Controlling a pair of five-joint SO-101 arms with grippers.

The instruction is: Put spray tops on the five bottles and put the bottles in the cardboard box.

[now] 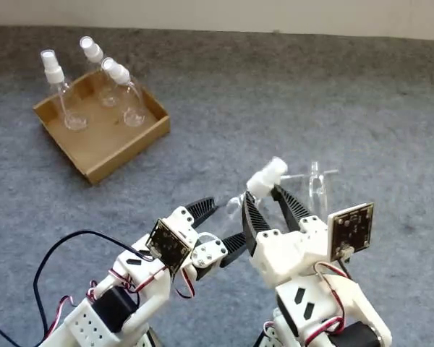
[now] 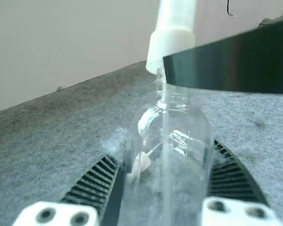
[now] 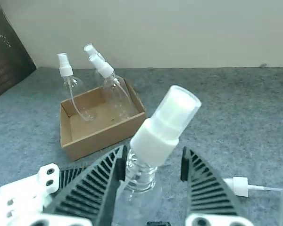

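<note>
Grey carpet (image 1: pixel 275 94) covers the table, with a pale wall (image 3: pixel 179 28) behind. Near the front, a clear bottle (image 2: pixel 172 141) stands between the black fingers of the left gripper (image 2: pixel 165 157), which is clamped on its body from both sides. A white spray top (image 3: pixel 165 125) sits tilted on the bottle's neck. The right gripper (image 3: pixel 152 157) comes in from above, its jaws apart on either side of the neck just under the top; one finger lies against the neck and the other stands slightly off it. Just beside that gripper, on the side away from the box, a second clear bottle (image 1: pixel 317 191) has no top on it, and a loose top (image 3: pixel 240 186) with its tube lies near it. Well apart, toward the far corner on the left arm's side, the cardboard box (image 1: pixel 130 148) holds three capped bottles (image 1: pixel 69 108), (image 1: pixel 101 79), (image 1: pixel 130 101), two of them leaning
</note>
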